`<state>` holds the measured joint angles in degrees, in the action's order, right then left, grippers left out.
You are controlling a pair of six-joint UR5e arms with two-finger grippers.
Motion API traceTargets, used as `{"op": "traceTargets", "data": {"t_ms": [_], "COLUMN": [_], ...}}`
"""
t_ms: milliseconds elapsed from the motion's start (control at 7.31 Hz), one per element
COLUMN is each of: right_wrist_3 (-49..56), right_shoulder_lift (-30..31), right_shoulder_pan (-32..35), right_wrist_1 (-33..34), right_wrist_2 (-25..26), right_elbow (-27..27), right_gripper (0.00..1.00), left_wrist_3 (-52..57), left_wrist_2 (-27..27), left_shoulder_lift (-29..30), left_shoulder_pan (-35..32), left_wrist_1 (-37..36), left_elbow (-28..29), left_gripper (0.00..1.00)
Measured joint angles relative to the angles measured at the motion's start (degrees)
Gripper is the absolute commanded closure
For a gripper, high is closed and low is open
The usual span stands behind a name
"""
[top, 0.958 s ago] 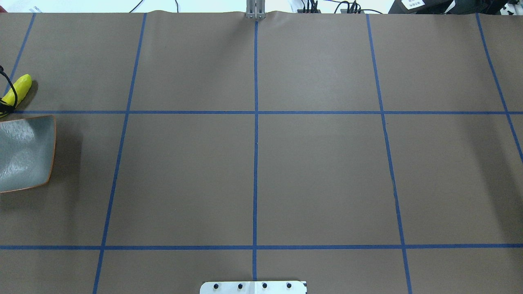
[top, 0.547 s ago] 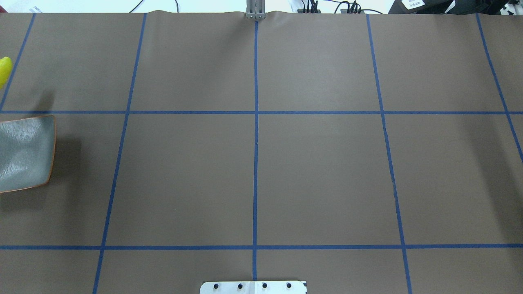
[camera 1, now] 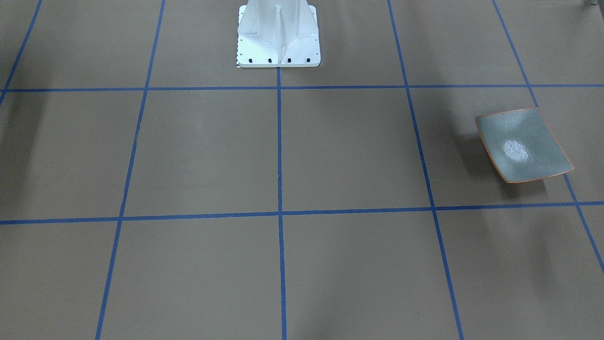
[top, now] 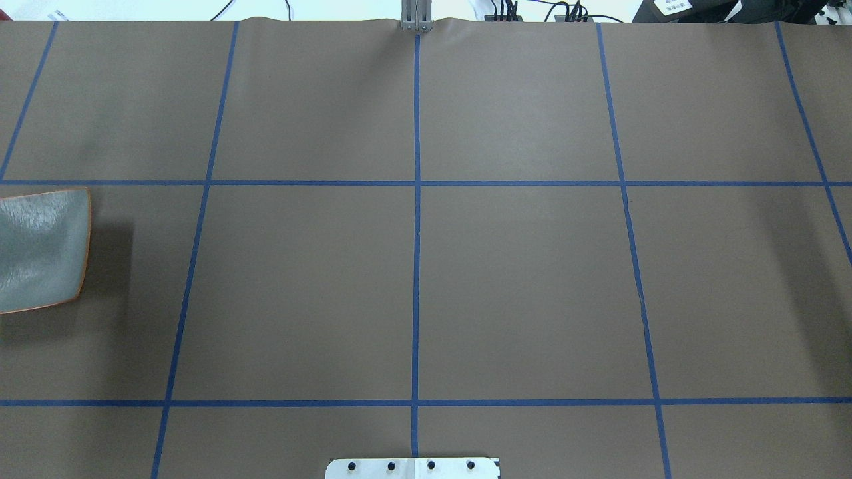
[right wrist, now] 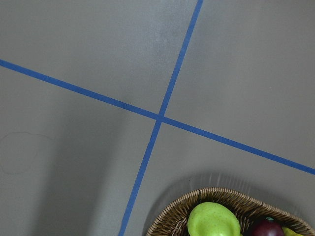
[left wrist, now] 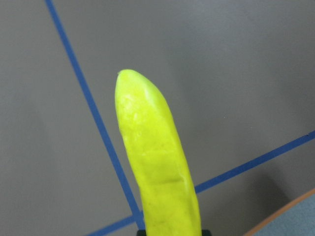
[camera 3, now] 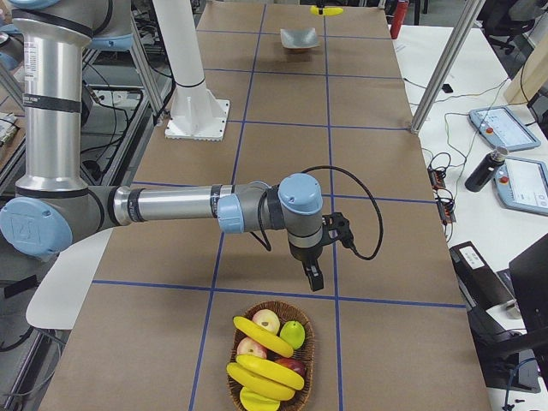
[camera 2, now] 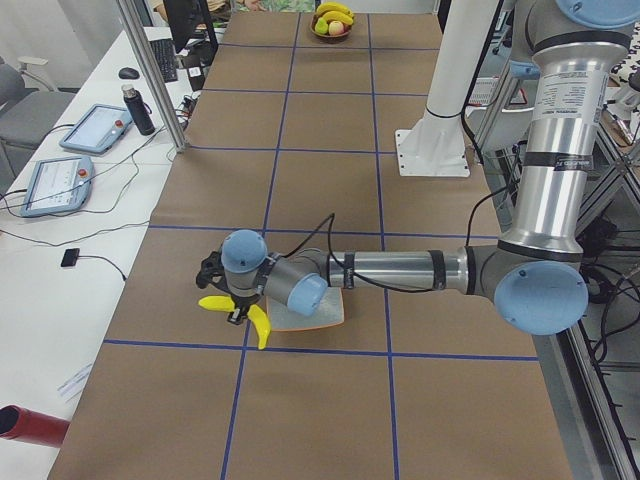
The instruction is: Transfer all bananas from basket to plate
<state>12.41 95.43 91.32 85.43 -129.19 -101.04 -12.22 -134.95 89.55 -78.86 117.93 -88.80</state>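
My left gripper (camera 2: 238, 308) holds a yellow banana (camera 2: 259, 326) above the table, just off the far edge of the grey-green plate (camera 2: 325, 318). The left wrist view shows that banana (left wrist: 157, 167) rising from between the jaws, with a plate corner (left wrist: 290, 222) at the lower right. The plate (top: 40, 249) holds nothing in the overhead and front views (camera 1: 524, 144). My right gripper (camera 3: 313, 278) hovers just before the wicker basket (camera 3: 306, 330), which holds several bananas (camera 3: 261, 336). Its fingers show only in the side view, so I cannot tell if it is open.
The basket (right wrist: 197, 196) also holds a green fruit (right wrist: 214, 221), a dark red fruit (right wrist: 268, 228) and an apple (camera 3: 266, 320). The robot's white base (camera 1: 278, 33) stands at mid table. Tablets and a bottle lie on the operators' side table (camera 2: 95, 130).
In the overhead view the banana in my left gripper moved up and left along the left edge and is now out of that view. The plate has not moved.
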Motion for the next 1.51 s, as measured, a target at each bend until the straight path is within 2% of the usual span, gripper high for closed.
{"op": "traceTargets", "data": {"t_ms": [137, 274, 411, 547, 958, 1506], "right_wrist_3": [0.0, 0.0, 0.0, -0.1, 0.1, 5.1], "right_shoulder_lift": [0.0, 0.0, 0.0, -0.1, -0.1, 1.5], "right_shoulder_pan": [0.0, 0.0, 0.0, 0.0, 0.0, 1.9], "right_wrist_1": [0.0, 0.0, 0.0, 0.0, 0.0, 0.1], "right_wrist_2": [0.0, 0.0, 0.0, 0.0, -0.1, -0.2], "right_elbow": [0.1, 0.2, 0.2, 0.2, 0.3, 2.2], "right_gripper": [0.0, 0.0, 0.0, 0.0, 0.0, 0.01], "left_wrist_3": [-7.4, -12.4, -15.0, -16.3, -16.4, -16.5], "left_wrist_2": [1.4, 2.1, 2.4, 2.9, 5.4, -0.7], "left_shoulder_lift": [-5.0, -8.1, -9.2, -9.5, -9.5, -8.8], "left_shoulder_pan": [3.7, 6.4, 8.2, 9.8, 12.8, 10.2], "left_wrist_1": [0.0, 0.0, 0.0, 0.0, 1.8, 1.9], "left_elbow": [-6.7, -10.7, -12.3, -12.7, -13.3, -18.3], "left_gripper": [1.0, 0.93, 0.42, 0.01, 0.0, 0.0]}}
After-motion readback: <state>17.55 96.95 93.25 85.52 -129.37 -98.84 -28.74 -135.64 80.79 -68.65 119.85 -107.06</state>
